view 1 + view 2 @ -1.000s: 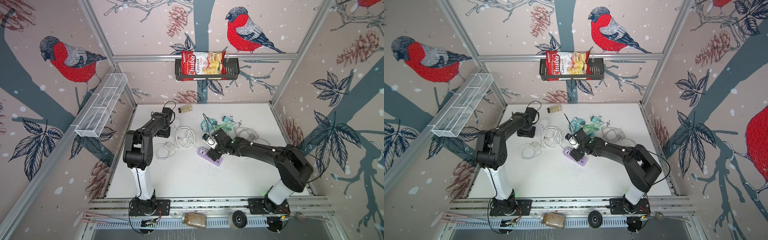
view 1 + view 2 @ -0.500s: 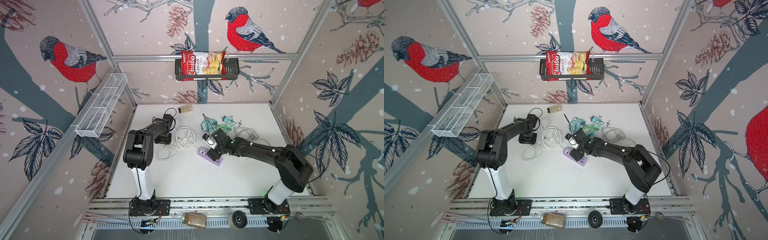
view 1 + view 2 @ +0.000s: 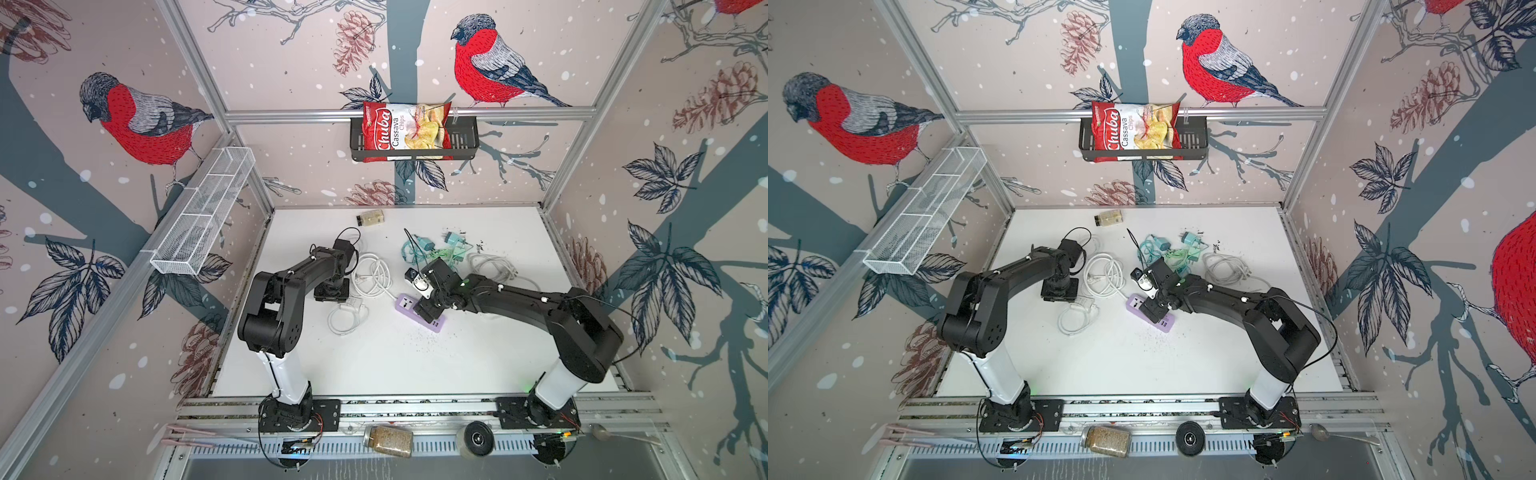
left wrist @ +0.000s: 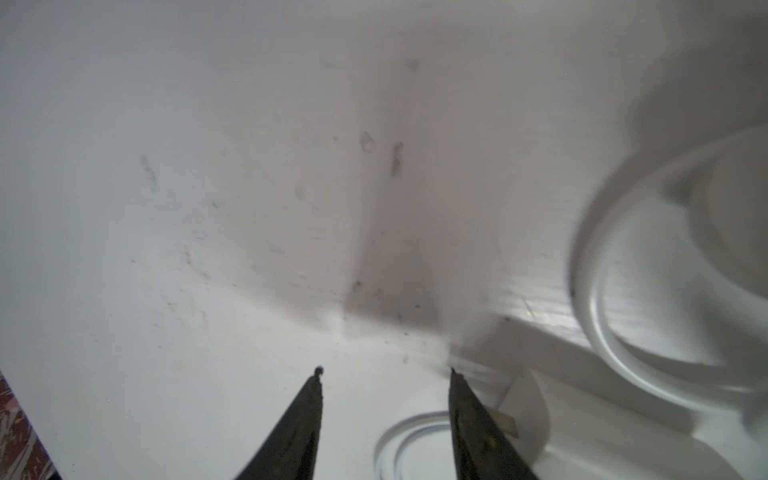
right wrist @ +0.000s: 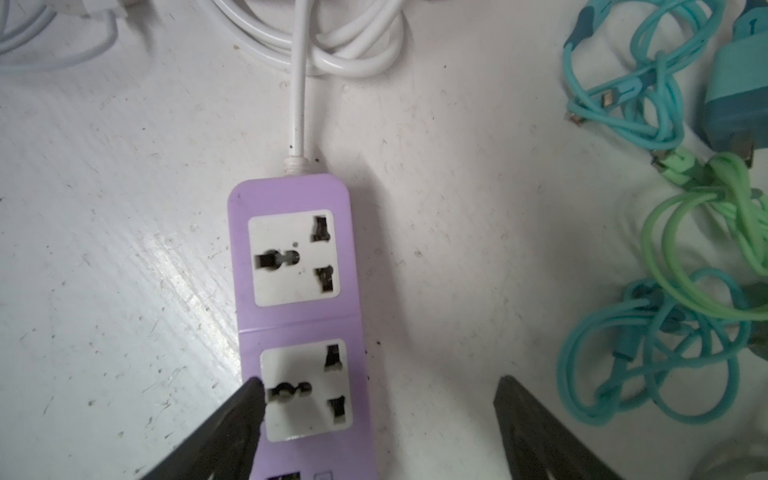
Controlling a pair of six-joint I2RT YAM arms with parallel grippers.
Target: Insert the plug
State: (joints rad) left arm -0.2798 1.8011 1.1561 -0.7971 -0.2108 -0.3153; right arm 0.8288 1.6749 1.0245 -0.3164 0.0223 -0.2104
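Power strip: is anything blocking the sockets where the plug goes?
No object covers either socket of the purple power strip. Only the open right claw hangs over it, one finger overlapping the socket farther from the cord.

A robot lab booth: left arm and right arm bolted to a metal rail, bird walls around a white counter.

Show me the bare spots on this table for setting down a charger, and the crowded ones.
Widest free patch: the table between the purple power strip and the front rail. Smaller one: far right corner, beyond the teal cables. Crowded: the middle, with white cable coils beside the strip.
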